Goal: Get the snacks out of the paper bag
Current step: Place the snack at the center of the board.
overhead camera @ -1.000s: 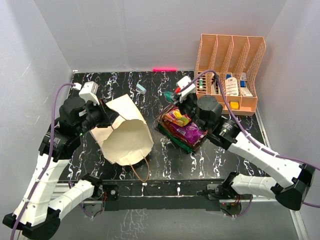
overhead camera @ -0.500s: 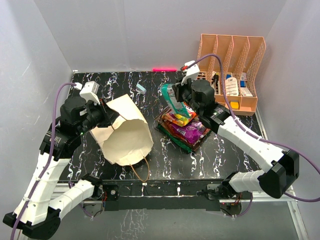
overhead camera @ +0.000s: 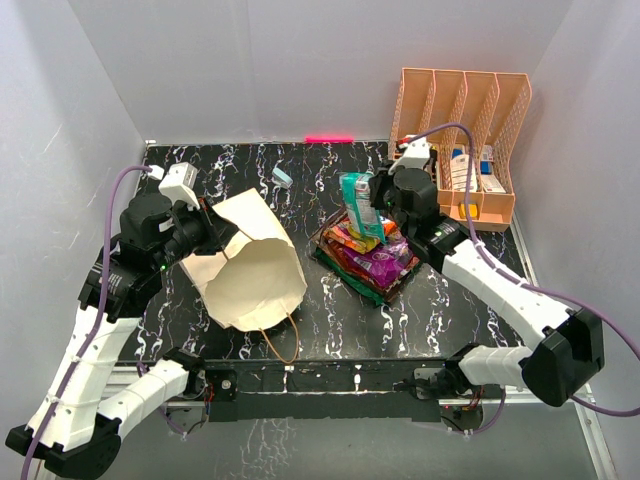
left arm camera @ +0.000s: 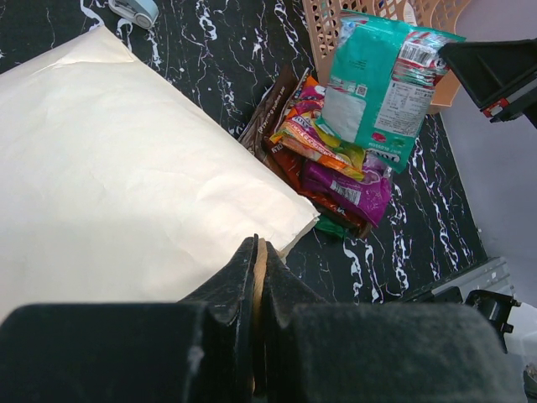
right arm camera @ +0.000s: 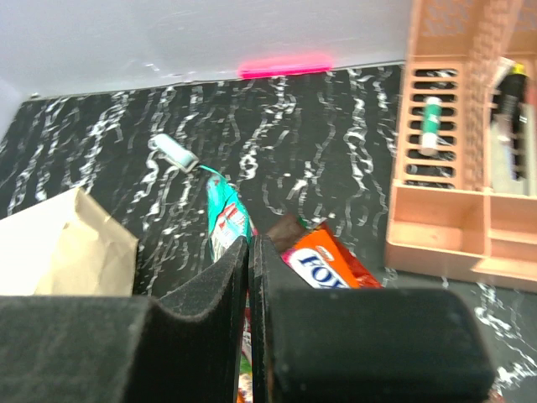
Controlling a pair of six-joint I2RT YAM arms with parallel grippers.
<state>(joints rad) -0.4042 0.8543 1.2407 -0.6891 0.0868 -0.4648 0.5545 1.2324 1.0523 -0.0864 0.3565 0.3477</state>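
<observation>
The tan paper bag lies on its side at the left, its mouth towards the near edge. My left gripper is shut on the bag's handle; the wrist view shows it pinched between the jaws. Several snacks lie piled on the table right of the bag, purple, yellow and red-brown among them. My right gripper is shut on a teal packet and holds it upright above the pile's far side. The teal packet shows edge-on in the right wrist view, at the jaws.
An orange divided rack with small bottles and boxes stands at the back right, close behind my right wrist. A tiny light-blue block lies behind the bag. A pink strip marks the back edge. Grey walls close in on three sides.
My right gripper has lowered the teal packet a little and carried it to the right. The left gripper and the bag have not moved.
</observation>
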